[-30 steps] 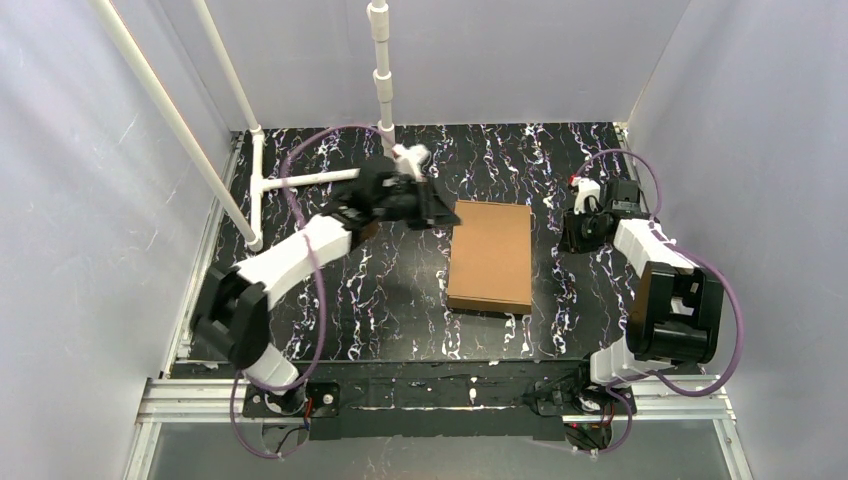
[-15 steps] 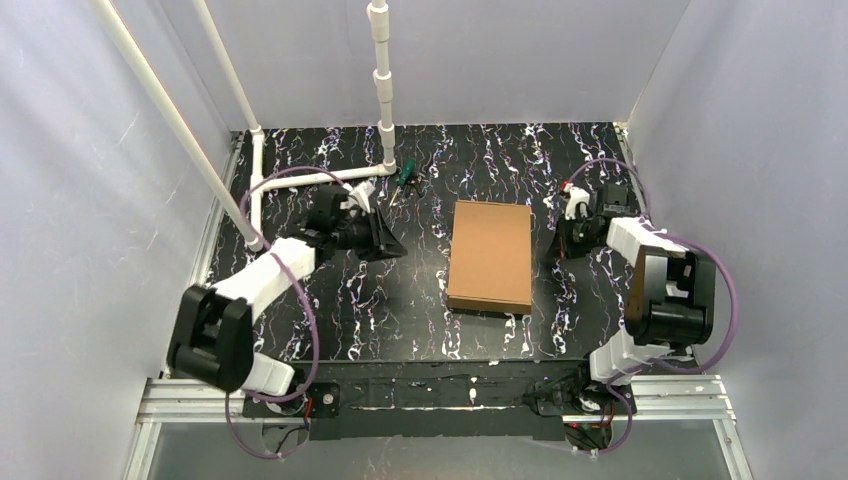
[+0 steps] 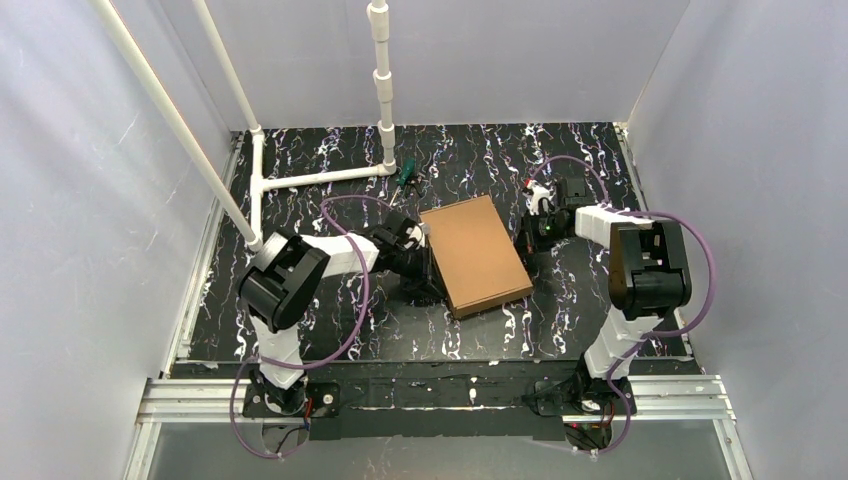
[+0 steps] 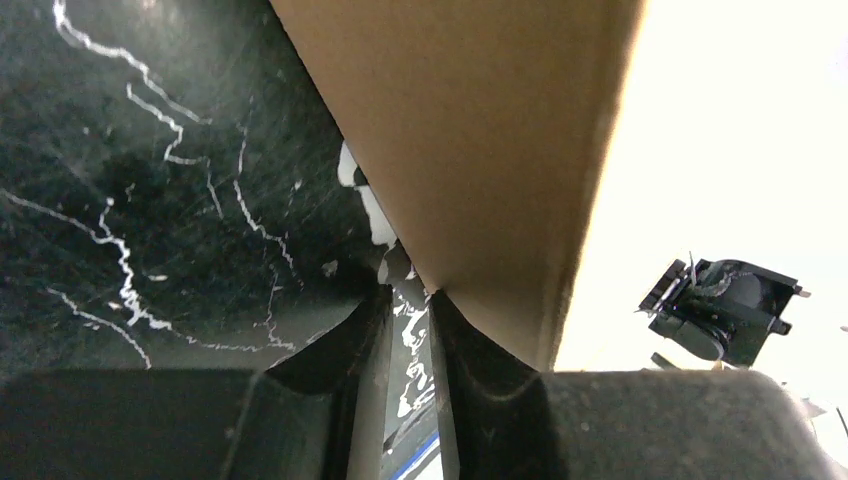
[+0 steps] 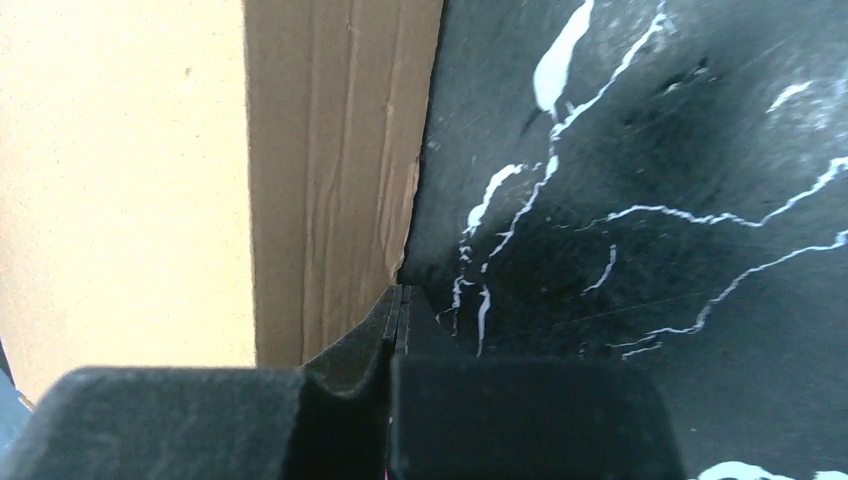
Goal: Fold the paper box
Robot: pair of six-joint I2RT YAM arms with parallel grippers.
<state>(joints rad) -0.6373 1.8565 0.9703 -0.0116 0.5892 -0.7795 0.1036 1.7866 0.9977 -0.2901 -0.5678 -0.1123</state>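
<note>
Centre of bench (image 3: pixel 560 310): paper box (image 3: pixel 475 255). Left gripper (image 4: pixel 408 300), barely parted, at its left edge; right gripper (image 5: pixel 400 295), closed and empty, opposite.

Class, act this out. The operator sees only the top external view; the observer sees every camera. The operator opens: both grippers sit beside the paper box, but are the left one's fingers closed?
Observer: No. The left wrist view shows a narrow gap in the left gripper, nothing held in it, with the tips at the bottom edge of the paper box.
Operator: And the right one?
Observer: The right gripper is shut, fingers pressed together, with the tips at the foot of the box's creased side wall.
</note>
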